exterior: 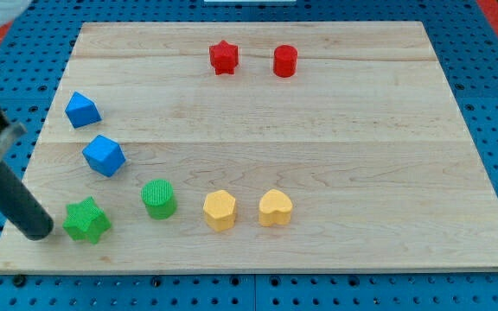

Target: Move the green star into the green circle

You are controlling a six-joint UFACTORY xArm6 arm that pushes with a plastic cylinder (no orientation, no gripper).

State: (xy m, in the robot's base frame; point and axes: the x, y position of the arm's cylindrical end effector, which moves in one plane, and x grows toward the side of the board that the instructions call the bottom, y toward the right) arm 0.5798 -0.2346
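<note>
The green star (pixel 86 221) lies near the board's bottom left corner. The green circle (pixel 158 199), a short green cylinder, stands a little to the star's right and slightly higher in the view, apart from it. My tip (pixel 38 231) rests on the board just left of the green star, very close to it. The dark rod rises from the tip toward the view's upper left.
Two blue blocks (pixel 82 110) (pixel 104 155) sit above the star at the left. A yellow hexagon-like block (pixel 220 210) and a yellow heart (pixel 275 208) lie right of the green circle. A red star (pixel 223 57) and a red cylinder (pixel 284 61) stand at the top. The wooden board (pixel 344 155) sits on a blue pegboard.
</note>
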